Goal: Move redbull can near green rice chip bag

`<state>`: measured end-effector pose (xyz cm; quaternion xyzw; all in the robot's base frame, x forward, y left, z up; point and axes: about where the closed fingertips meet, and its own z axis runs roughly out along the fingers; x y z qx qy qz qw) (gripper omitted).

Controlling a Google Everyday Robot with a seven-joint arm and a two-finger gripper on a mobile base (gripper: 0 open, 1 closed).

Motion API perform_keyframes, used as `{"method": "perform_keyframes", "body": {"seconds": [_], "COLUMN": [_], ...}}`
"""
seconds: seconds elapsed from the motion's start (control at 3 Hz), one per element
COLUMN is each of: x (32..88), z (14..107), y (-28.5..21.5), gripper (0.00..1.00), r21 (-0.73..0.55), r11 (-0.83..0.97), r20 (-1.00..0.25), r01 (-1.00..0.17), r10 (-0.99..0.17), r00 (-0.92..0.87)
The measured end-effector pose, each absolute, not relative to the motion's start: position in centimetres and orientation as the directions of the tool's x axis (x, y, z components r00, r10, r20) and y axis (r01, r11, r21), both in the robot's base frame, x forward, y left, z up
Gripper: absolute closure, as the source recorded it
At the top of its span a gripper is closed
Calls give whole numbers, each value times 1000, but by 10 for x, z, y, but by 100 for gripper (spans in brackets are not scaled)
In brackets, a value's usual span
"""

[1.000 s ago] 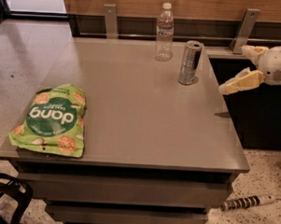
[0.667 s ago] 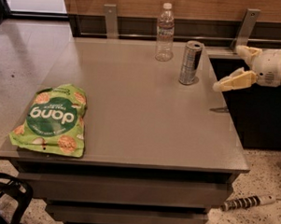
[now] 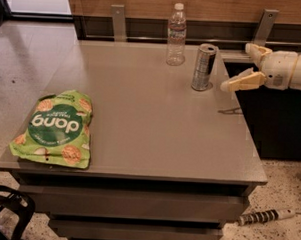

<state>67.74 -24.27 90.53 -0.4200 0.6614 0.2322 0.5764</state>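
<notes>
The redbull can (image 3: pixel 204 67) stands upright at the far right of the grey table (image 3: pixel 155 122). The green rice chip bag (image 3: pixel 55 128) lies flat at the table's front left corner. My gripper (image 3: pixel 241 67) comes in from the right, just to the right of the can and apart from it. Its two cream fingers are spread open, one (image 3: pixel 241 82) pointing at the can and the other (image 3: pixel 256 50) further back. It holds nothing.
A clear plastic water bottle (image 3: pixel 176 35) stands at the back of the table, just left of the can. Metal brackets (image 3: pixel 118 21) rise behind the table against a wooden wall. A dark object (image 3: pixel 6 211) sits on the floor at front left.
My gripper has moved left toward the redbull can and now sits close beside it. The can and the bag have not moved.
</notes>
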Motion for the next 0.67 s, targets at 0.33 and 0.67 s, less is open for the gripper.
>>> {"method": "perform_keyframes", "body": {"seconds": [0.33,0.67], "x": [686,691], "z": [902,899], "y": [-227,-214], "gripper": [0,0], "r21": [-158,-124], "r11": [520,503], "r20": [-967,-975], "r01": [-839,-855], "r10": [-253,-220], "r00": [25,12]}}
